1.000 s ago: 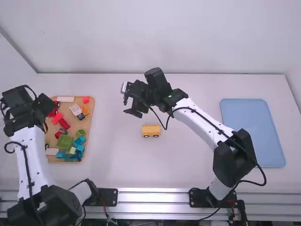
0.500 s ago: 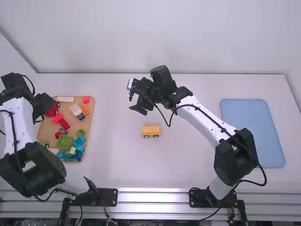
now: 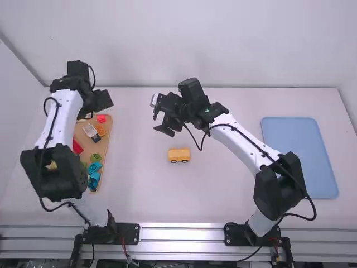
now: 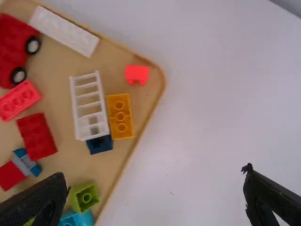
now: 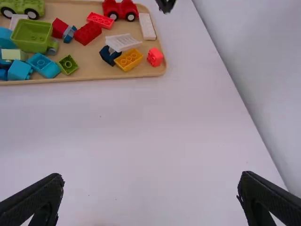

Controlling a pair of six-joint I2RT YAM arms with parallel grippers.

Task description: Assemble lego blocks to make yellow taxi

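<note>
**Handling Notes: Yellow Wheeled Block and Mating Bricks**

The yellow plastic block with black wheels (image 3: 179,155), presumably the taxi base, stands upright on the white desk (image 3: 223,187), between the arms. Expect a light, stiff part with smooth sides and little risk of breakage. It may roll lengthwise; grip it across the two long faces, above the wheels, and steady it before pressing any brick on.

The orange-yellow studded brick (image 4: 121,116) lies in the tan tray (image 4: 61,110), just beside the white slatted piece (image 4: 89,106). Its short end faces appear the better hold. The slatted piece overlaps a dark blue block (image 4: 99,145); its thin bars may flex, so grip the outer frame.

Left gripper (image 4: 154,174): fingers wide apart, holding nothing, near the tray's far end. Right gripper (image 5: 151,176): fingers wide apart, holding nothing, above the desk.
</note>
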